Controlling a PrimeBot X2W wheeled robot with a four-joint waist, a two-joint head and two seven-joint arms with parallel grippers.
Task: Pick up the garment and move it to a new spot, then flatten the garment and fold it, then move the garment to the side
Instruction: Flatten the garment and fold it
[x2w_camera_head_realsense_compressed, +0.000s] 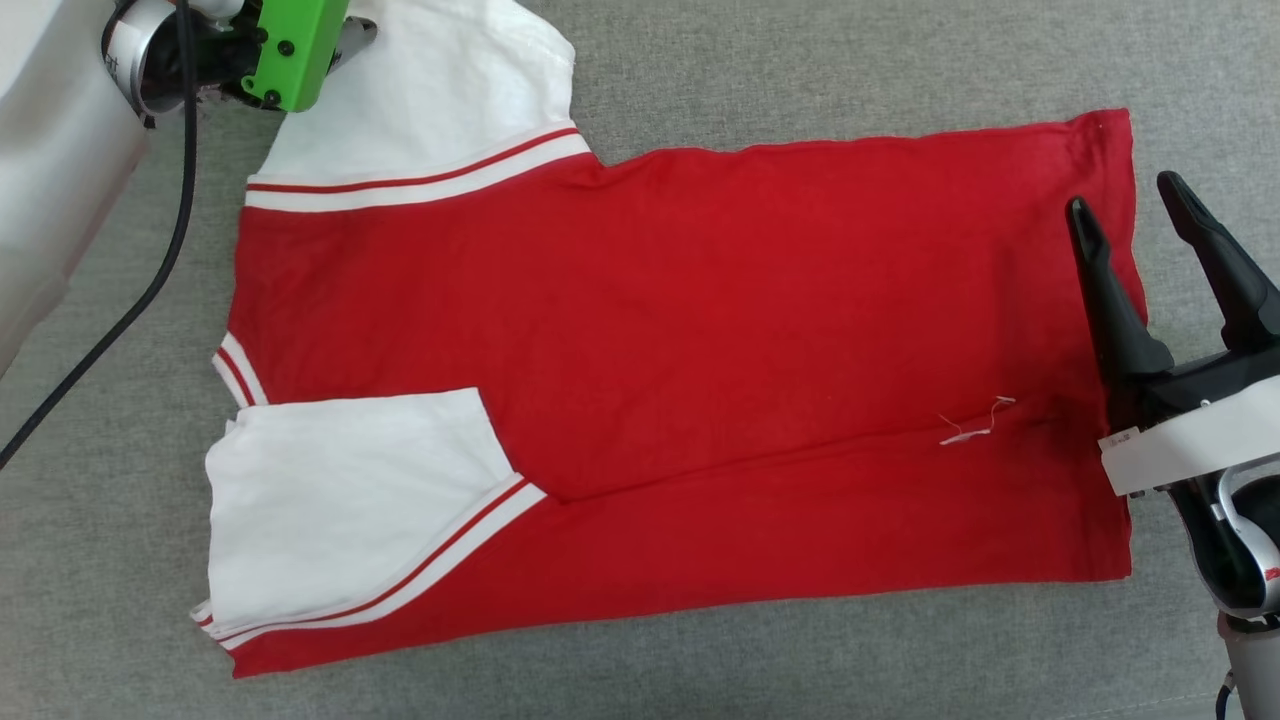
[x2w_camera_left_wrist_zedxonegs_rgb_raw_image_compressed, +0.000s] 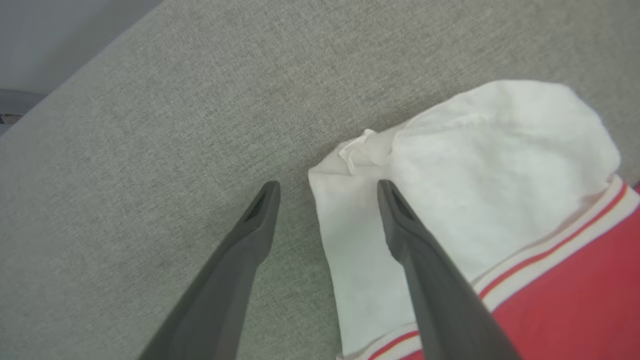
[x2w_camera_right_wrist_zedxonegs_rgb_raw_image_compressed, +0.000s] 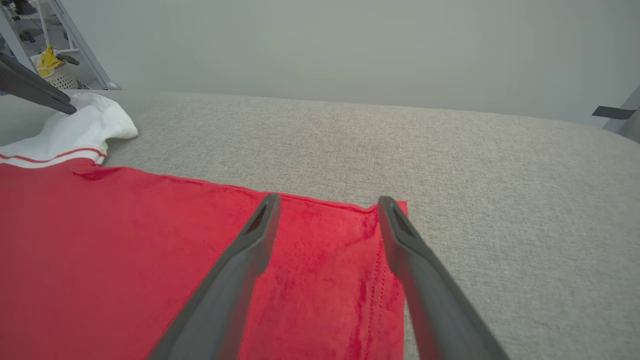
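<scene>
Head view, shirt: the red shirt (x2w_camera_head_realsense_compressed: 700, 330) lies flat on the grey tabletop (x2w_camera_head_realsense_compressed: 700, 660). The near sleeve (x2w_camera_head_realsense_compressed: 340, 500) is folded in over the red.
Head view, right claw: the right claw (x2w_camera_head_realsense_compressed: 1124, 195) is spread wide and holds nothing. The shirt's bottom edge is under it.
Left wrist view, left claw: the left claw (x2w_camera_left_wrist_zedxonegs_rgb_raw_image_compressed: 328, 186) is spread wide and empty. One finger is over the far sleeve (x2w_camera_left_wrist_zedxonegs_rgb_raw_image_compressed: 500, 165), and the other is over bare tabletop.
Right wrist view, shirt: a red corner lies under the right claw, between its fingers.

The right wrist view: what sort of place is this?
Probably a lab or workshop: a red shirt lies on a grey cloth-covered surface, with a bare wall, a metal frame and a basket behind.
</scene>
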